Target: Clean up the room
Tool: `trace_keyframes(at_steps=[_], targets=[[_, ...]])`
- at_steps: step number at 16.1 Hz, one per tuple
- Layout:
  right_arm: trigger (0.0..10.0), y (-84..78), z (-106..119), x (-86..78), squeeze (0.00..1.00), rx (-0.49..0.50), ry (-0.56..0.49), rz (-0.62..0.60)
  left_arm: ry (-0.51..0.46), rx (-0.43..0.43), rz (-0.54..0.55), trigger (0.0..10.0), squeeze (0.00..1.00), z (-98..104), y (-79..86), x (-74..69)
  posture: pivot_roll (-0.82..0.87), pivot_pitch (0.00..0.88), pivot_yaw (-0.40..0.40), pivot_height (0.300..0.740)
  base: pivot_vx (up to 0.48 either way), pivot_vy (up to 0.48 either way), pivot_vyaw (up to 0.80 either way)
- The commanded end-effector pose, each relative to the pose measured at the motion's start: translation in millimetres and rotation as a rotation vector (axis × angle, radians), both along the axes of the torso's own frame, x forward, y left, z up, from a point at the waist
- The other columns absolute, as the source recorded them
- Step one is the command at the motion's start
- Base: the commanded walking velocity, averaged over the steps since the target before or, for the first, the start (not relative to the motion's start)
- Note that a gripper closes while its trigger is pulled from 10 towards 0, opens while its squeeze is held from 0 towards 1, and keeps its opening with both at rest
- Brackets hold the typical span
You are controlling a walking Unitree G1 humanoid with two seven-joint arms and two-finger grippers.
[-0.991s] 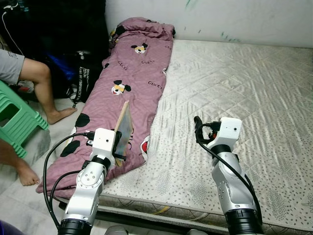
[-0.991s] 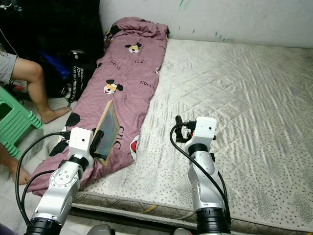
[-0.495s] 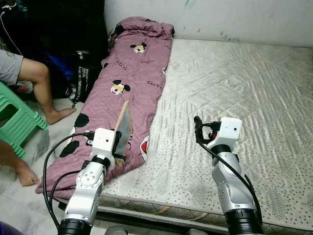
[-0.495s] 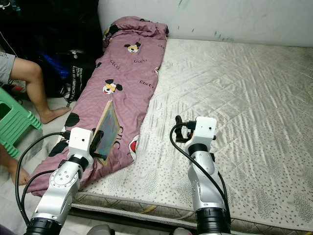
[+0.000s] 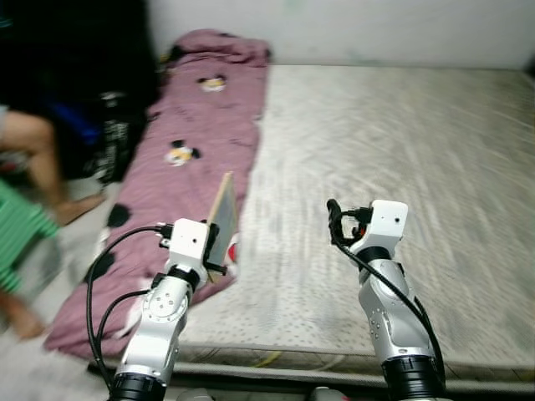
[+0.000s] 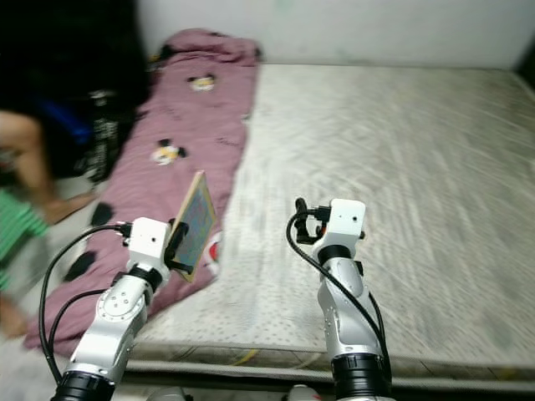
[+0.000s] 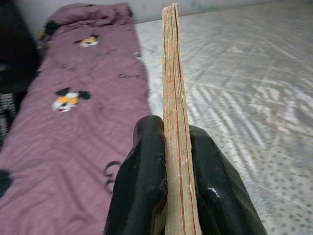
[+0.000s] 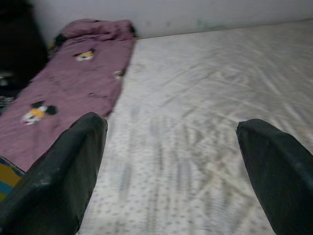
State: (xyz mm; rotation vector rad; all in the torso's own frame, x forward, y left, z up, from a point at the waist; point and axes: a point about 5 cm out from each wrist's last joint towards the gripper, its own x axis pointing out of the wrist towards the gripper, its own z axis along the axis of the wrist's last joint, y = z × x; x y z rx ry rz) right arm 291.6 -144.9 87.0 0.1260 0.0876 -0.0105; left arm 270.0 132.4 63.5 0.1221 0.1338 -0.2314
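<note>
In blurred head views, the left gripper [image 7: 168,196] clamps a thin wooden board edge-on, its face unreadable, while the right gripper [image 8: 171,166] hangs spread above the mattress [image 5: 401,142].

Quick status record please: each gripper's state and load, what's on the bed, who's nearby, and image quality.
left gripper: shut on a thin flat wooden board, held on edge above the blanket
right gripper: open, holding nothing, over the mattress
blanket: purple cartoon-print, along the robot's left side of the mattress, its near end hanging toward the floor
person: bare leg left of the bed, beside a green stool
image quality: both eye views motion-blurred
</note>
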Motion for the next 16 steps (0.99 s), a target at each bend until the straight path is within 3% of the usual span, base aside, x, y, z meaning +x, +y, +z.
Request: trace_keyframes(at_steps=[1,16], targets=[[10.0,2.8,-5.8,-0.5,0.00,0.005,0.033,0.014,-0.055,0.009,0.004,10.0,0.00,10.8,2.6,4.3,0.03,0.000,0.024,0.740,0.000,0.000,-0.80],[10.0,-5.7,-3.9,3.0,0.00,-0.034,0.026,-0.039,-0.061,0.016,-0.014,10.0,0.00,12.0,-0.8,7.0,0.02,0.000,0.024,0.740,0.000,0.000,-0.80]])
